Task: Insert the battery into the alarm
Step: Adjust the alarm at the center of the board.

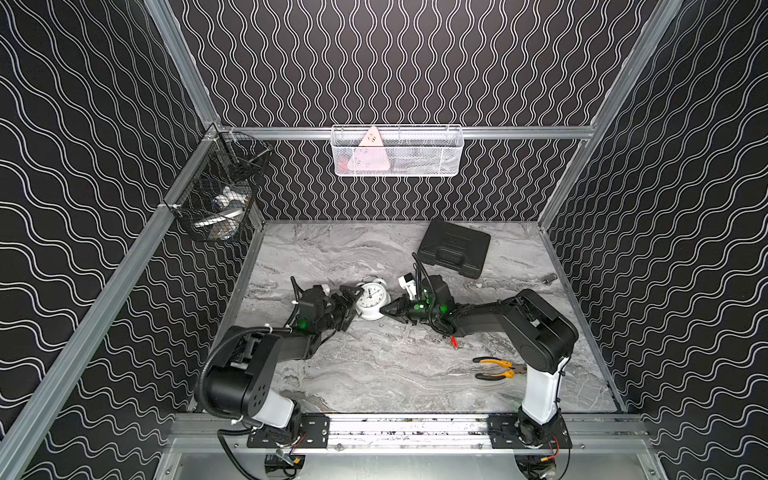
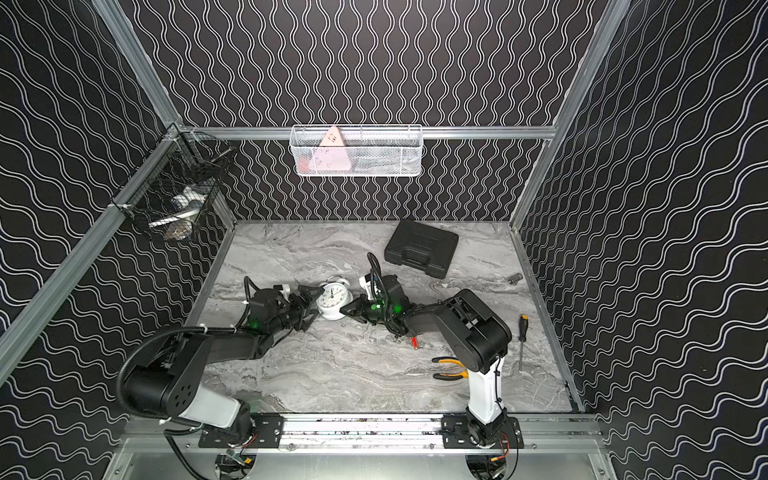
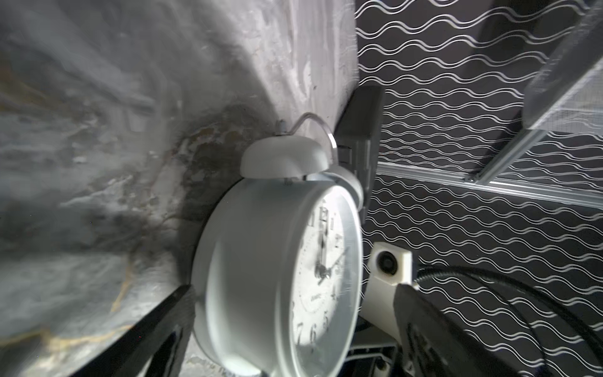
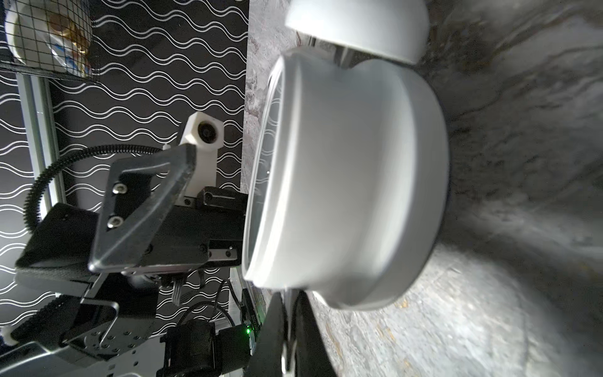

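Note:
The white twin-bell alarm (image 1: 371, 300) (image 2: 332, 300) lies dial up mid-table between my two grippers. My left gripper (image 1: 354, 305) (image 2: 311, 306) is open and straddles the clock's left side. In the left wrist view one finger (image 3: 163, 326) is by the alarm's (image 3: 261, 261) back rim and the other stands off the dial. My right gripper (image 1: 384, 309) (image 2: 344, 309) is shut, its tip (image 4: 287, 293) against the alarm's (image 4: 352, 179) right rim. The red battery (image 1: 454, 341) (image 2: 414, 341) lies on the table under my right forearm, held by nothing.
A black rectangular case (image 1: 454, 252) lies behind the right arm. Yellow-handled pliers (image 1: 494, 368) sit at the front right, a screwdriver (image 2: 522, 340) beyond them. A small metal piece (image 1: 549, 278) is near the right edge. A white basket (image 1: 397, 151) and a black basket (image 1: 220, 195) hang on the walls.

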Controlling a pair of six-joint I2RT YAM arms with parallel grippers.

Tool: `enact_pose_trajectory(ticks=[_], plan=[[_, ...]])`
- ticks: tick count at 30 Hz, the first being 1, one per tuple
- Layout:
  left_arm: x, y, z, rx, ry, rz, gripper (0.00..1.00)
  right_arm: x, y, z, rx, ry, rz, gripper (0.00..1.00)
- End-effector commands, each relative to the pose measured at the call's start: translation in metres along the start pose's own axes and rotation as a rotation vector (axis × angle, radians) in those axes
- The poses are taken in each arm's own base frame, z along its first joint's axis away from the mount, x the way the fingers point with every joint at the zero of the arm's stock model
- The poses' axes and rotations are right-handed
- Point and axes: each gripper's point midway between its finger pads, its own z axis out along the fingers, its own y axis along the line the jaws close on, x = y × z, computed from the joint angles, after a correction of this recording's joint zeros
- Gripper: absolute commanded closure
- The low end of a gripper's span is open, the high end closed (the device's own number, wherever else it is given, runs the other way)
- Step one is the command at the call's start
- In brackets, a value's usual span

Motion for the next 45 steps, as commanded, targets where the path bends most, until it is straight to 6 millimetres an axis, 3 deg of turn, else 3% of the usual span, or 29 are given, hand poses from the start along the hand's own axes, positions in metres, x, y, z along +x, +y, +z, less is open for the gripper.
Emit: enact_pose_trajectory(ticks=[1,4,11,19,24,30,40,45], plan=[[-0.004,0.001,-0.009,-0.055,-0.030,0.066,0.01,-0.016,0.015,-0.007,-0.046,-0.064,-0.059,1.00],[-0.006,0.001,-0.013,-0.062,-0.045,0.074,0.01,-0.017,0.017,-0.009,-0.066,-0.066,-0.049,1.00],[0.000,0.001,0.000,0.002,0.000,0.018,0.01,-0.016,0.032,-0.010,-0.149,-0.056,-0.019,1.00],[0.003,-0.020,0.008,0.118,0.050,-0.024,0.01,-0.015,0.039,-0.011,-0.175,-0.047,-0.015,1.00],[0.002,-0.026,0.008,0.151,0.051,-0.034,0.16,-0.015,0.045,-0.012,-0.189,-0.039,-0.018,1.00],[0.003,-0.031,0.011,0.171,0.068,-0.040,0.25,-0.014,0.048,-0.013,-0.179,-0.035,-0.037,1.00],[0.005,-0.038,0.011,0.195,0.088,-0.040,0.53,-0.012,0.049,-0.012,-0.164,-0.030,-0.045,1.00],[0.009,-0.047,0.011,0.214,0.116,0.023,0.58,-0.013,0.049,-0.015,-0.143,-0.041,-0.058,1.00]])
